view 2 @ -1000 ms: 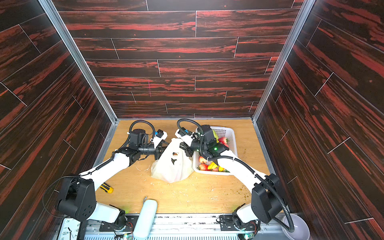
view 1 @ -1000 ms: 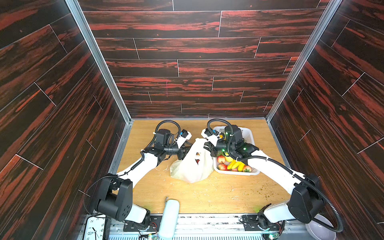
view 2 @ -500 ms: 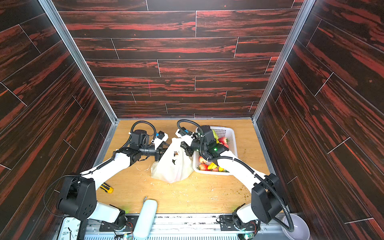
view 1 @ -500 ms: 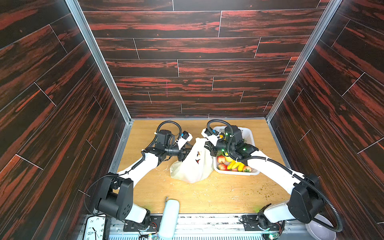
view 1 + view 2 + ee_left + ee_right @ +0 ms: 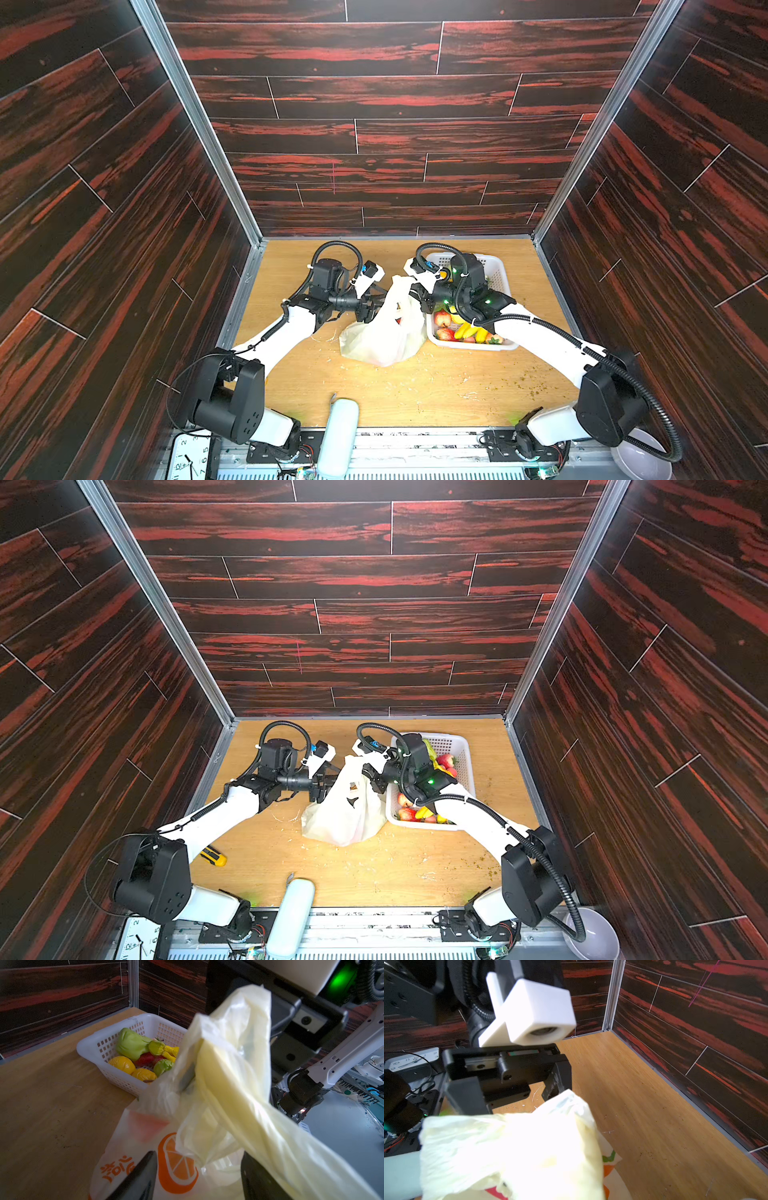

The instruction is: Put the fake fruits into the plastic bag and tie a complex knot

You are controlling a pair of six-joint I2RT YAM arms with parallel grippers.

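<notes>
Cream plastic bag [image 5: 382,336] | light, limp, slippery; take by handles [image 5: 239,1053] | right end effector [image 5: 415,289] pinching one | left end effector [image 5: 197,1176] spread astride film

The plastic bag [image 5: 380,336], thin cream film printed with an orange slice and orange lettering, slumps on the tabletop [image 5: 415,395] just beside the basket [image 5: 496,270]. Its top is drawn up to a peak that my right pincer [image 5: 415,291] pinches. The fake fruits [image 5: 461,330] lie heaped in that basket: red apples, a banana bunch, yellow lemons [image 5: 121,1064] and green pieces.
</notes>
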